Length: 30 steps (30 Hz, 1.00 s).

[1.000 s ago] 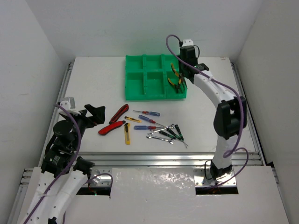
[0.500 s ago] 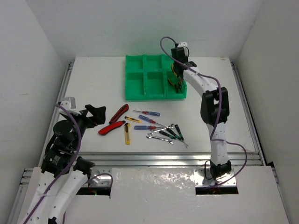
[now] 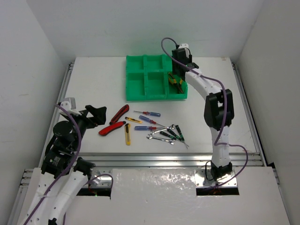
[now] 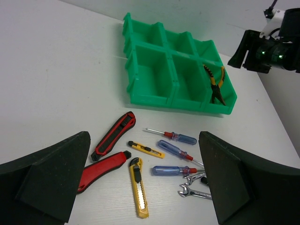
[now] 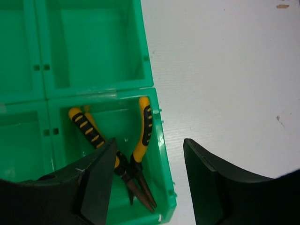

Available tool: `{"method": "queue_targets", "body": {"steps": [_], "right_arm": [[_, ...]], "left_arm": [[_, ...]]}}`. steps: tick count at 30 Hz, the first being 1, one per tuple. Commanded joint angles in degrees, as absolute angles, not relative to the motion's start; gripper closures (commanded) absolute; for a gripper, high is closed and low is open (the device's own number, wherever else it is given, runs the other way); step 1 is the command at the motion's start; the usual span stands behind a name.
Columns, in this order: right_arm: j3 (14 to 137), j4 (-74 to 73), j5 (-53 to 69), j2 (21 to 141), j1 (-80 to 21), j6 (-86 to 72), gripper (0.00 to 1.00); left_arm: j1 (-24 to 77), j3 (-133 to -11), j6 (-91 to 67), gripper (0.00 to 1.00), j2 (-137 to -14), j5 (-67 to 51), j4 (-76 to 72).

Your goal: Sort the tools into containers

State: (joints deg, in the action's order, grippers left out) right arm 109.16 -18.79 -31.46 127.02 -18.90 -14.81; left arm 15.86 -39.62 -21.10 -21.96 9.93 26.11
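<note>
The green tray (image 3: 145, 77) sits at the back of the table. Yellow-handled pliers (image 3: 176, 82) (image 5: 144, 123) lie in its near right compartment. My right gripper (image 3: 181, 62) (image 5: 149, 157) hangs open just above that compartment's outer rim (image 5: 161, 154), holding nothing. The other tools lie loose mid-table: red-black knives (image 3: 119, 113), yellow box cutters (image 3: 127, 134), blue screwdrivers (image 3: 150, 113), dark screwdrivers (image 3: 176, 132) and wrenches (image 3: 161, 137). My left gripper (image 3: 96, 115) (image 4: 144, 140) is wide open and empty, left of the knives (image 4: 115, 136), looking across them to the tray (image 4: 187, 104).
White walls close in the table on the left, back and right. An aluminium rail (image 3: 164, 157) runs along the near edge. The tray's other compartments (image 4: 152, 75) hold nothing that I can see.
The right arm came down a little over the tray's right column, and its jaws went from shut to open. The pliers now lie in the compartment. The left arm has not moved.
</note>
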Motion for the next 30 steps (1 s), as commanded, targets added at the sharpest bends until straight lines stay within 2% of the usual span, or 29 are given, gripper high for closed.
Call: {"method": "queue_targets", "body": {"steps": [1, 3, 7, 9, 15, 18, 23, 30], "right_arm": [[106.1, -18.89, -28.76, 117.17, -19.25, -18.01, 0.42], [103.11, -19.86, -26.81, 114.27, -19.34, -19.94, 0.42], [88.12, -18.99, -19.45, 101.91, -20.56, -21.44, 0.39], [80.82, -19.07, -14.62, 97.93, -21.27, -21.18, 0.25], [71.82, -31.19, -6.07, 91.67, -26.81, -16.61, 0.25], [66.82, -33.74, -6.24, 89.83, -30.05, -17.4, 0.29], [56.72, -31.74, -5.19, 84.47, -30.94, -20.48, 0.53], [51.86, -30.41, -2.03, 87.45, -31.02, -20.48, 0.57]], "left_arm": [[16.61, -39.46, -20.3, 0.0, -21.8, 9.49, 23.47], [16.61, -39.46, -20.3, 0.0, -21.88, 9.58, 23.47], [16.61, -39.55, -20.3, 0.0, -22.06, 9.84, 23.55], [16.61, -39.64, -20.3, 0.0, -22.24, 10.02, 23.64], [16.52, -39.73, -20.65, 0.0, -22.32, 11.42, 24.08], [16.52, -39.73, -20.65, 0.0, -22.5, 11.43, 24.08], [16.52, -39.81, -20.65, 0.0, -23.03, 11.51, 24.26], [16.52, -39.81, -20.65, 0.0, -23.47, 11.34, 24.26]]}}
